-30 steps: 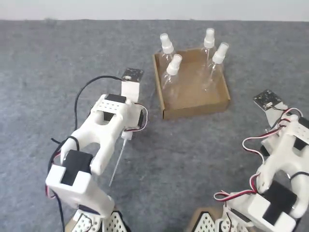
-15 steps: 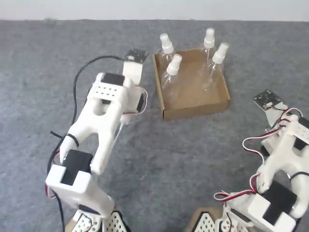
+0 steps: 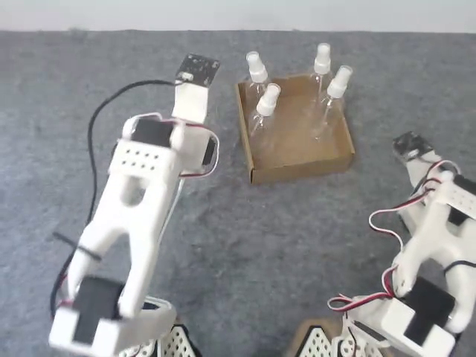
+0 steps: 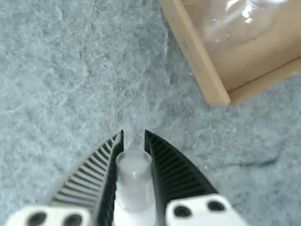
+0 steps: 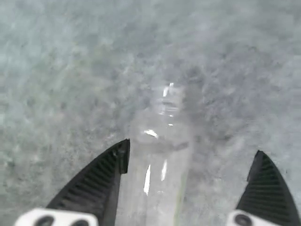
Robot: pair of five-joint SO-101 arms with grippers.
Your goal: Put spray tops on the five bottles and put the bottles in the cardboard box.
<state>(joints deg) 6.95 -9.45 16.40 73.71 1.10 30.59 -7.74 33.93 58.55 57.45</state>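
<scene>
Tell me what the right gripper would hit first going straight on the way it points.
The clear bottle, lying dead ahead of the right gripper between its open jaws, on the grey carpet; how near is unclear.

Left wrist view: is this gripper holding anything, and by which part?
Yes. The left gripper is shut on a spray top, clamped by its white head between the jaws.
</scene>
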